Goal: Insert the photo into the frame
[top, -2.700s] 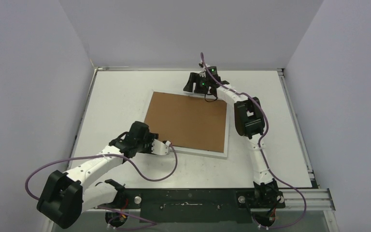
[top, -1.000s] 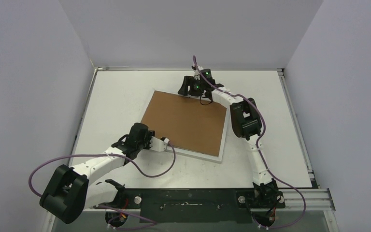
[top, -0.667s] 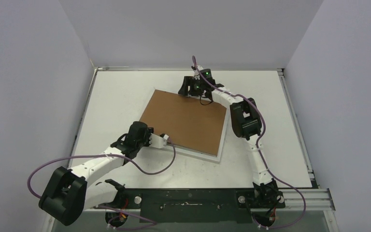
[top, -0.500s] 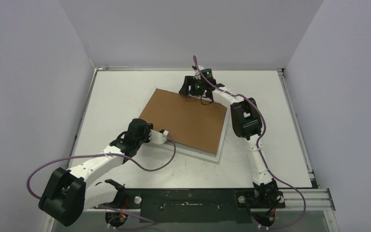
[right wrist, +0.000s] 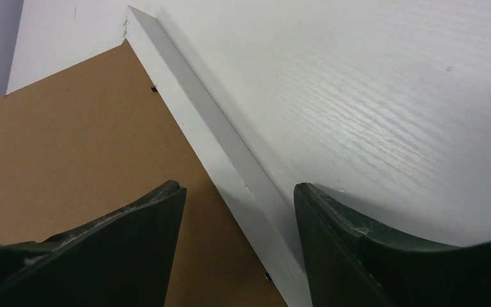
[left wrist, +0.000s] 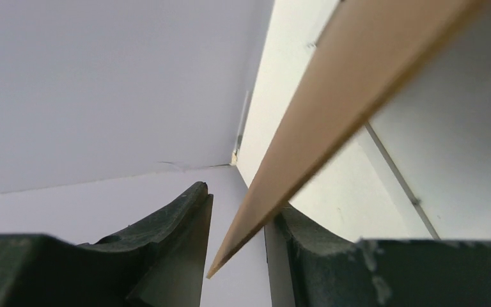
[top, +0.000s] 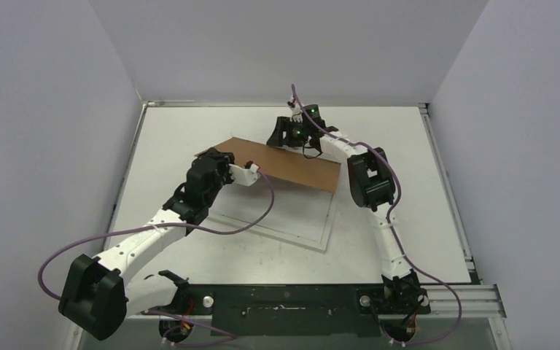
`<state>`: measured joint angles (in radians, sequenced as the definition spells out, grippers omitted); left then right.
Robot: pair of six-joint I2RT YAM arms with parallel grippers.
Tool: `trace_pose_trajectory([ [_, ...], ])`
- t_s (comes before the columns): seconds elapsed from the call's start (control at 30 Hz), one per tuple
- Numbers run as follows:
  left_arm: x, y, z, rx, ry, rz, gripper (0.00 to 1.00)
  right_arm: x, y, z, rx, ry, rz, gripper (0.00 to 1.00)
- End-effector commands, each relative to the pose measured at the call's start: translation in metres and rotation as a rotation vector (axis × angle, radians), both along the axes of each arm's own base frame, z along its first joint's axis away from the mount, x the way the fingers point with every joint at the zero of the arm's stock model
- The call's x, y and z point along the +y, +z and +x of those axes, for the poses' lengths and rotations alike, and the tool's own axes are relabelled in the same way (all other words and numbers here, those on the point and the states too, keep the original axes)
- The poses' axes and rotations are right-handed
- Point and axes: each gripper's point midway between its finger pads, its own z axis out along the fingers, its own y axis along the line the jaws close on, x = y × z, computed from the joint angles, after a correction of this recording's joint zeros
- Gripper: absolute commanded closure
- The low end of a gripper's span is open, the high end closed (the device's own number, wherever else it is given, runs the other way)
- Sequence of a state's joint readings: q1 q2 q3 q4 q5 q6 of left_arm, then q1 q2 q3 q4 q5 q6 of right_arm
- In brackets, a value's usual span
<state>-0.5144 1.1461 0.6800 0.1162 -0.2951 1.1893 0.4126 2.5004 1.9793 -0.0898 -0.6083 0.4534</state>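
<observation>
Photo: not in any view, so can't say where it is. It isn't on the bare table (top: 423, 182) around the frame.

Frame (top: 292, 232) lies flat mid-table, turned a bit off square, back side up. The brown backing board (top: 292, 164) is tilted over it: far edge down on the frame's far rail, near-left corner up in the air. So the wedge opens toward the near-left, the left arm's side.

Left gripper (top: 254, 169) holds that raised corner. Its wrist view shows the board edge (left wrist: 332, 128) between the fingers, tight against one and with a sliver of daylight at the other. I'd call that a light pinch.

Right gripper (top: 283, 138) is at the far edge, jaws apart and gripping nothing. One finger is over the board (right wrist: 70, 141), the other over the table, with the white rail (right wrist: 230, 166) between them. Can't tell if it's pressing down.

My read: the board comes fully off before a photo can go in. The right arm is the only free one, but it sits on the hinge side, away from the opening.

In the way: the left arm's purple cable (top: 262, 211) loops over the frame's near-left part.
</observation>
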Motion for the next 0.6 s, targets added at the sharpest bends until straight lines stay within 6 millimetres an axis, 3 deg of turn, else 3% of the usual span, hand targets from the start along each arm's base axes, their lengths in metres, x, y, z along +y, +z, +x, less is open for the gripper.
trace_pose_trajectory([
  [0.0,-0.019,0.053,0.017,-0.151,-0.039,-0.120,0.66,0.029,-0.011,-0.044,0.127,0.114,0.037,0.36],
  [0.13,-0.023,0.053,0.020,-0.144,-0.050,-0.106,0.66,0.029,-0.011,-0.043,0.126,0.118,0.043,0.37],
  [0.3,-0.030,0.039,0.017,-0.086,-0.087,-0.055,0.67,0.030,-0.009,-0.045,0.125,0.126,0.047,0.37],
  [0.4,-0.033,0.030,0.014,-0.037,-0.101,-0.018,0.74,0.032,-0.008,-0.047,0.125,0.133,0.050,0.37],
  [0.57,-0.033,0.013,0.010,0.030,-0.114,0.055,0.96,0.034,-0.008,-0.048,0.124,0.142,0.055,0.37],
])
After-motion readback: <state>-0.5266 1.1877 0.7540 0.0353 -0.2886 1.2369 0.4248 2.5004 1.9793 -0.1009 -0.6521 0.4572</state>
